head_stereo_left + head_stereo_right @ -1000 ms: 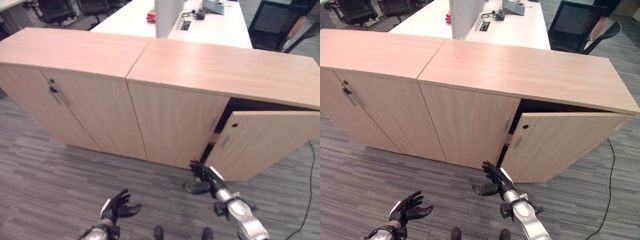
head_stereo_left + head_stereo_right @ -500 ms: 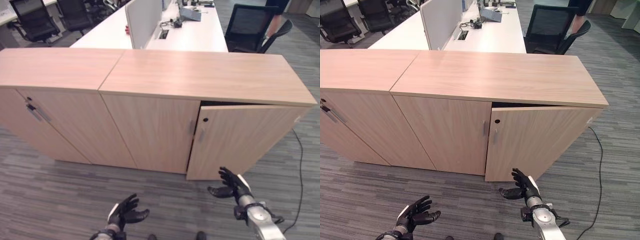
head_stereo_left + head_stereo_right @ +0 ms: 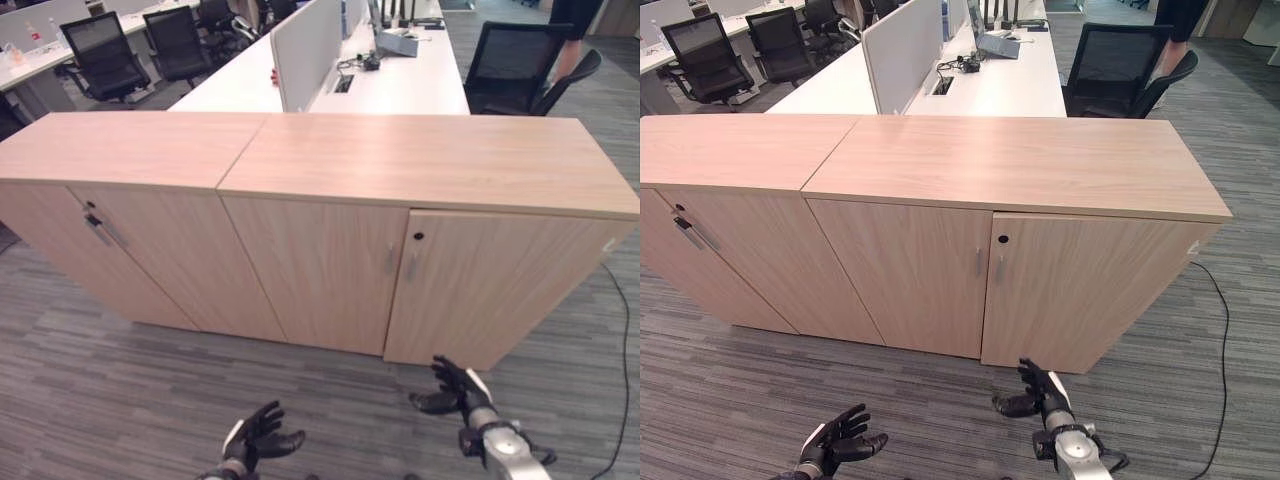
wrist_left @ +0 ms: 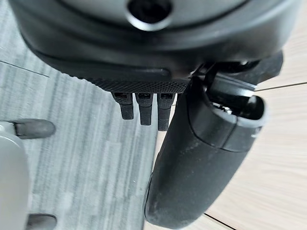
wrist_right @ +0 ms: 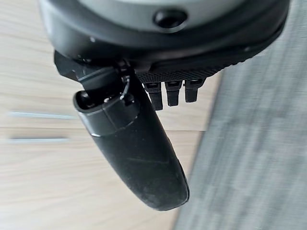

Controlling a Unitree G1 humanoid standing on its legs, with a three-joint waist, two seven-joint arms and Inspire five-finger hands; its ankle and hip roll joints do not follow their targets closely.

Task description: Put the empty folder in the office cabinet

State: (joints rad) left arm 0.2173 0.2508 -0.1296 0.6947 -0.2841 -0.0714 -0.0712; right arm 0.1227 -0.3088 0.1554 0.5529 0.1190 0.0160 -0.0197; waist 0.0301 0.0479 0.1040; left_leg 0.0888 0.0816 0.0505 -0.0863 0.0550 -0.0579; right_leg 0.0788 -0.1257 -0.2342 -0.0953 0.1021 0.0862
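Both hands hang low over the carpet in front of the office cabinet [image 3: 430,200] — and every door on it sits flush and closed except the right-hand door [image 3: 500,285], which is still slightly ajar. The left hand [image 3: 262,440] hovers with its fingers loose and spread, holding nothing. The right hand [image 3: 455,388] is the same story, relaxed and bare, just in front of that right-hand door and clear of it.

The folder itself is nowhere to be seen, on the cabinet top, the floor or in either hand; my guess is it's already inside behind the doors, though that can't be confirmed from here. An empty folder would be light and thin, a bit floppy — best pinched along the spine or a stiff edge, thumb on one face.

Around the work: slim metal handles [image 3: 402,265] at the door seam, a second cabinet unit [image 3: 120,180] joined on the left, a white desk [image 3: 390,85] with a divider behind, and black office chairs [image 3: 510,60] at the back. A person stands by the far chair. Nothing blocks the doors
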